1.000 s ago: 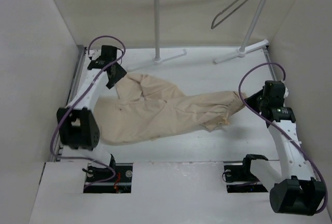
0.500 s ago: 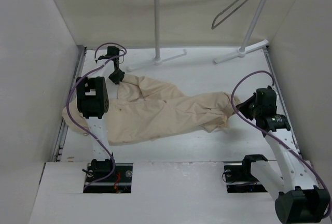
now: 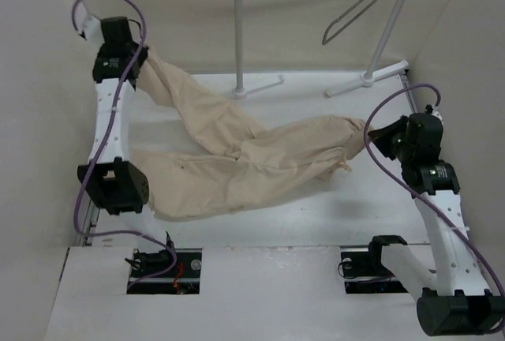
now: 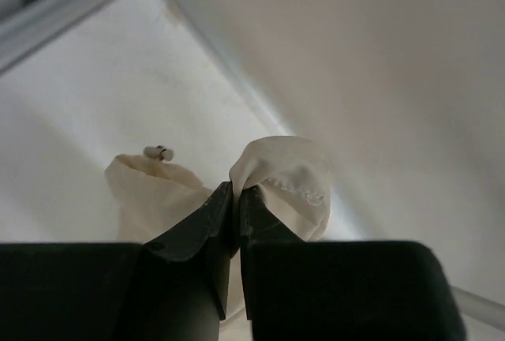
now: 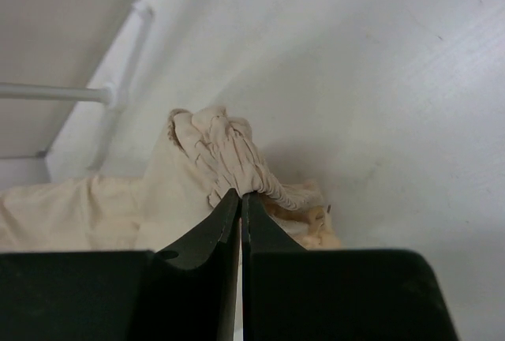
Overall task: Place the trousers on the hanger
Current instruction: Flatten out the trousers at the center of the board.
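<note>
The left gripper [image 4: 235, 191] is closed on a fold of the trousers [image 3: 237, 167], high above the table [image 3: 316, 215]. The right gripper [image 5: 240, 193] pinches their gathered edge.

The left gripper [image 3: 136, 65] has risen from the table [image 3: 316, 215] to the far-left corner, drawing one leg [image 3: 189, 100] of the trousers [image 3: 237, 171] up taut; the right gripper [image 3: 371, 137] has risen slightly, its pinched waistband [image 5: 237, 163] stretched straighter

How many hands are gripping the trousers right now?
2. The left hand pinches one end of the trousers, raised at the far left. The right hand pinches the gathered other end, raised at the right.
</note>
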